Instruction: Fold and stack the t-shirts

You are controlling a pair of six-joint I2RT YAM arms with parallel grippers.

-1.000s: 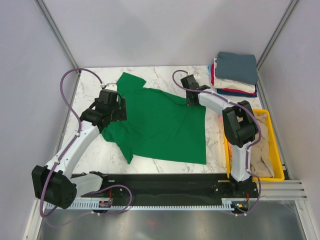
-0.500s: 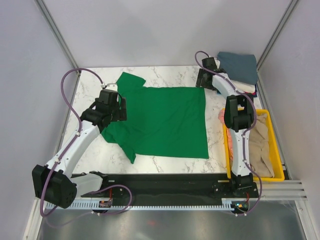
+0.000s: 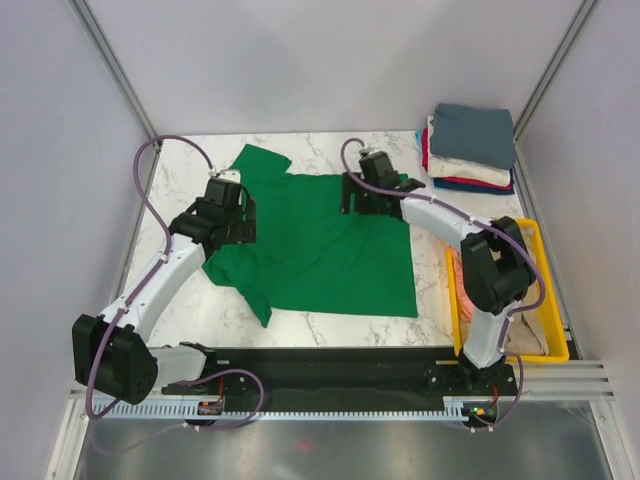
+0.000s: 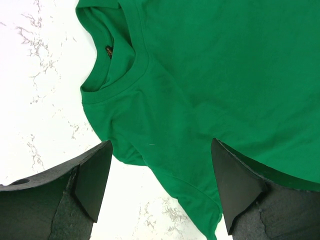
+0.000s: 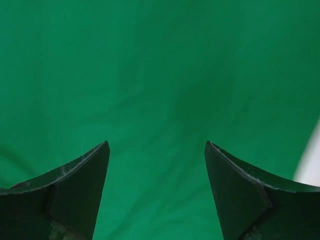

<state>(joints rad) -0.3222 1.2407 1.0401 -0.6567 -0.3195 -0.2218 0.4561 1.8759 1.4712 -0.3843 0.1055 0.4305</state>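
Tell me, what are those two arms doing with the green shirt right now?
Left gripper open near collar; right gripper open over shirt body. Green t-shirt spread flat, unfolded. Nothing lying on it.

So the right gripper (image 3: 349, 196) is coming back in from the far right corner by the folded stack (image 3: 470, 148), where it was half a second ago. It's now hanging over the far middle part of the green t-shirt (image 3: 320, 245), jaws apart with nothing between them. The shirt is lying way flatter than a second ago, with its far right corner pulled out square instead of slanting in. The left gripper (image 3: 243, 216) is creeping a little to the right over the collar side, and its arm is shifting along with it.
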